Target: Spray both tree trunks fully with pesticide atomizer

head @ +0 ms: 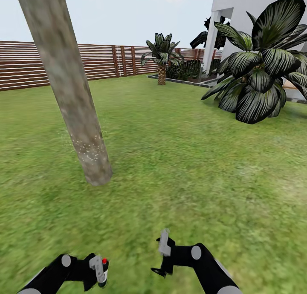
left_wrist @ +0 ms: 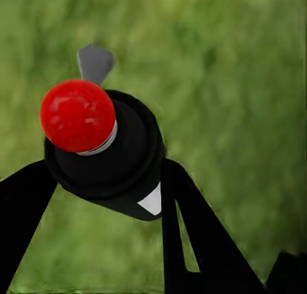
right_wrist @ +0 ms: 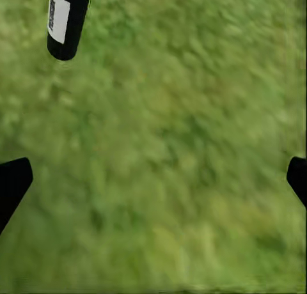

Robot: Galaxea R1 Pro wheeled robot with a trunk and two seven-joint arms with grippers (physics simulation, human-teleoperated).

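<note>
Holding pesticide atomizer [head: 103,266] in left gripper [head: 99,269], jaws clamped on bottle body, red tip up; we kept it low over grass [head: 179,170], near-left. Right gripper [head: 163,242] had nothing in it, fingers spread wide, parked near-right, clear of spray line. Bottle looked dark, round, with white patch [left_wrist: 152,201] and glossy red cap [left_wrist: 77,115]. Tree trunk [head: 68,85] stood far-left, mottled grey-brown; white pesticide specks [head: 87,147] on lower part only, so we judged coverage partial.
</note>
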